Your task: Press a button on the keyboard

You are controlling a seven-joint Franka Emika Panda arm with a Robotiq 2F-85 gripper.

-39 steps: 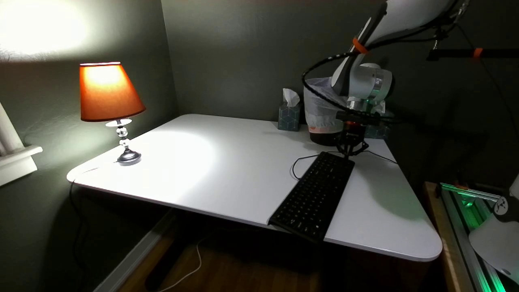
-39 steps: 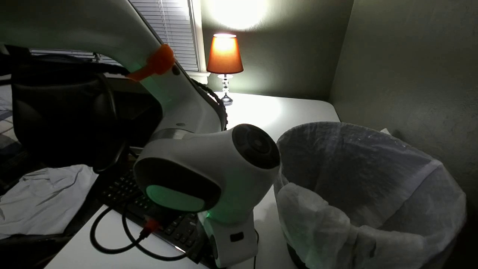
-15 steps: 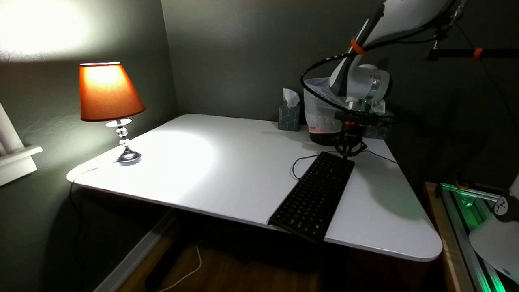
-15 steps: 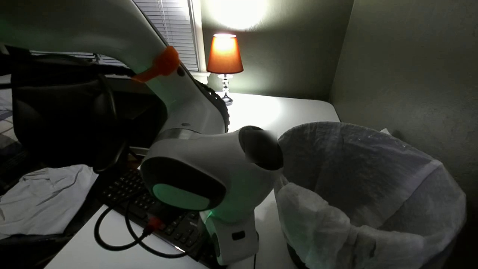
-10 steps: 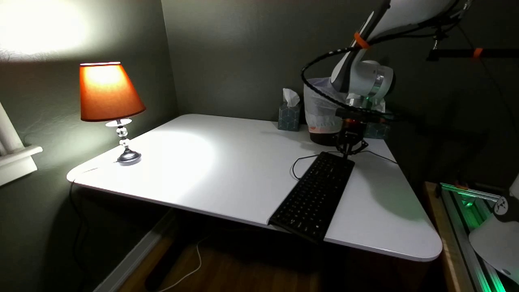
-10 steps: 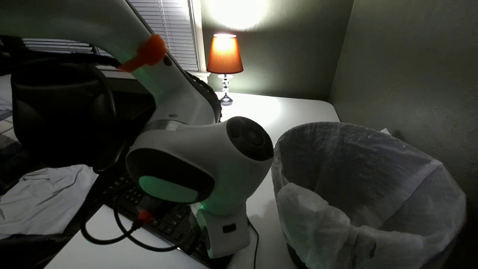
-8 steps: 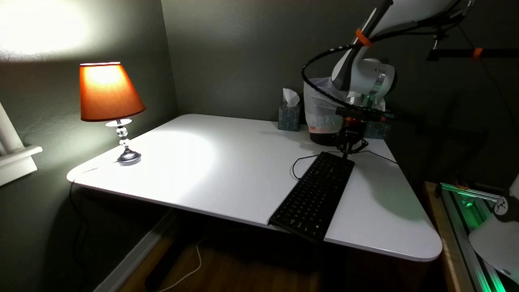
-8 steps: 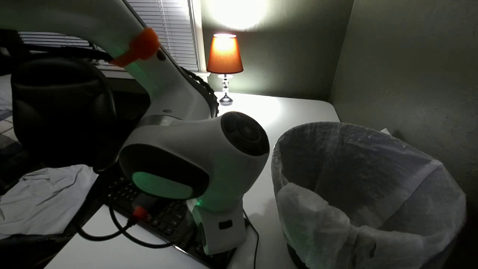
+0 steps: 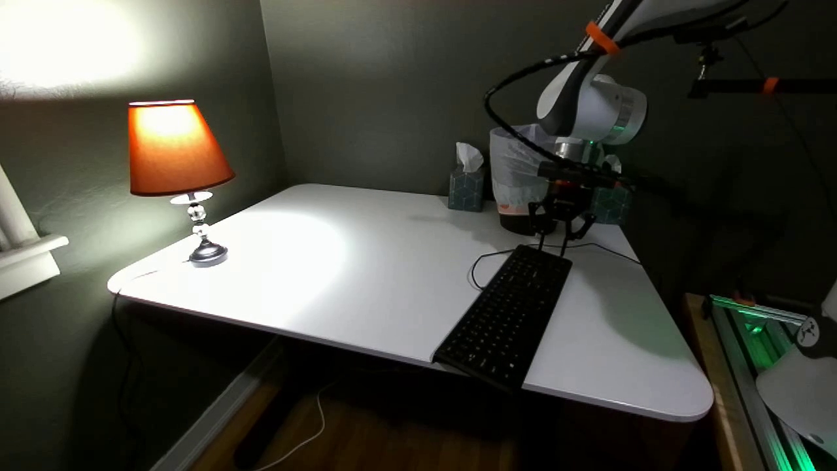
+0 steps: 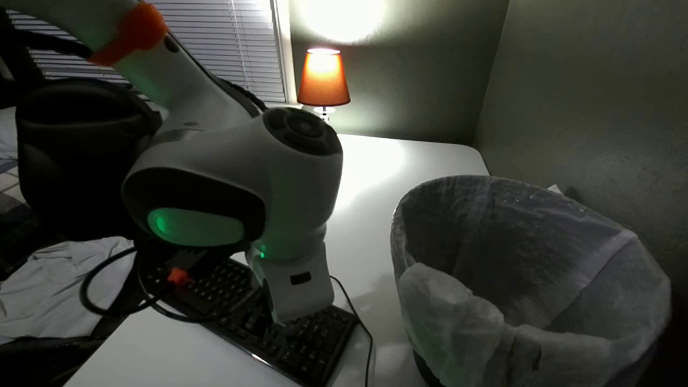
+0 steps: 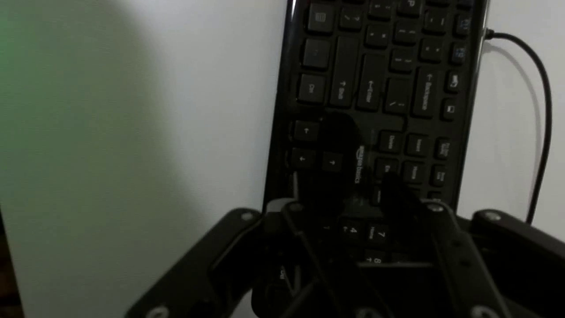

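The keyboard [image 9: 510,314] is long, flat and black, lying on the white table with its near end over the front edge. It also shows partly in an exterior view [image 10: 322,333] and fills the middle of the wrist view [image 11: 371,84]. My gripper [image 9: 552,248] points down at the keyboard's far end, its two fingers apart with nothing between them. In the wrist view, the dark fingers [image 11: 348,181] straddle the area by the arrow keys, the logo and the number pad. The fingertips blend into the dark keys, so I cannot tell whether they touch.
A lined bin [image 10: 516,258] stands close beside the arm, with a tissue box [image 9: 465,190] near it. A lamp with an orange shade [image 9: 173,150] is at the table's far left. The keyboard's cable [image 11: 545,110] curls on the table [image 9: 386,275].
The fingers were together at the keyboard's far end and are now spread apart. The arm has risen a little and shifted, leaving more of the keyboard visible in an exterior view. The keyboard has not moved.
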